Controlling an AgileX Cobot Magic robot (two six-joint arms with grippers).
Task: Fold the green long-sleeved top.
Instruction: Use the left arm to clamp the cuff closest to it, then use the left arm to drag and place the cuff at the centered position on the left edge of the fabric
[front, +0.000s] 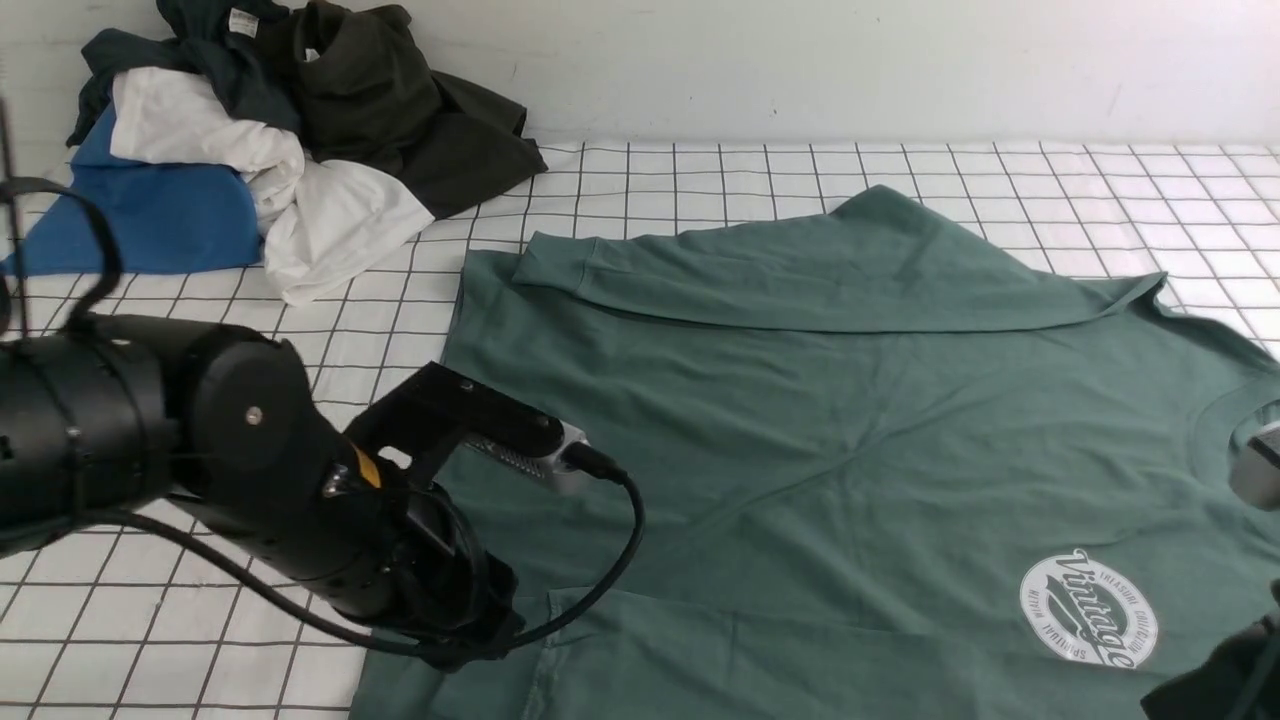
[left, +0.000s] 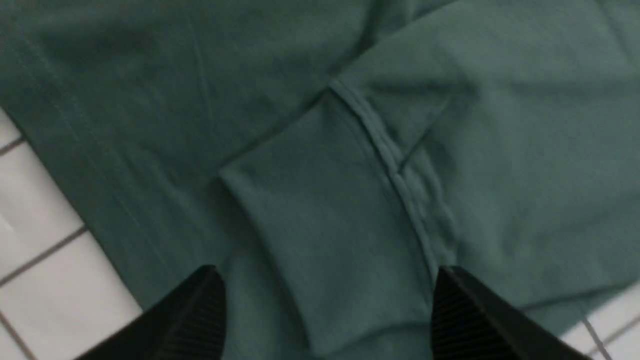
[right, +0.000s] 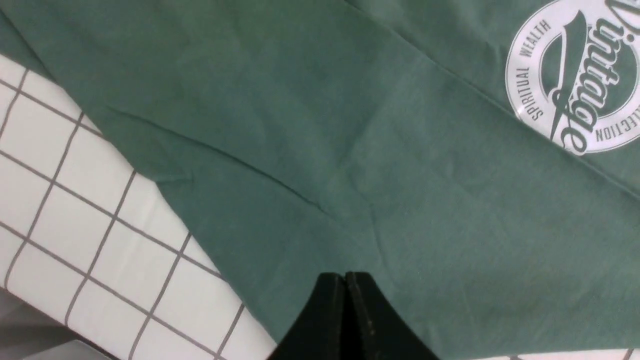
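Green long-sleeved top (front: 850, 420): lies flat, chest up, on the checked table cover (front: 700, 180); fills the centre and right of the front view, neck toward the right edge, hem toward the left.
Chest logo (front: 1088, 608): round white "Vintage" print, lower right of the front view, uncovered.
Far sleeve (front: 800, 285): lies folded across the upper part of the body.
Near sleeve cuff (left: 320, 220): rests flat on the body at the lower left of the front view.
Left gripper (left: 327, 300): jaws spread wide, one on each side of the cuff; nothing is gripped.
Right gripper (right: 345, 280): jaws pressed together over the cloth near the logo; no fabric visible between them.
Clothes pile (front: 270, 130): blue, white and dark garments, upper left of the front view, well apart from the top.
Step in hand (judgement): sleeve folding; both sleeves appear laid inward.
Next move (judgement): close the left gripper on the cuff and carry the sleeve toward the far side. Then take the hem edge and carry it toward the neck, keeping both sleeves trapped inside the fold.
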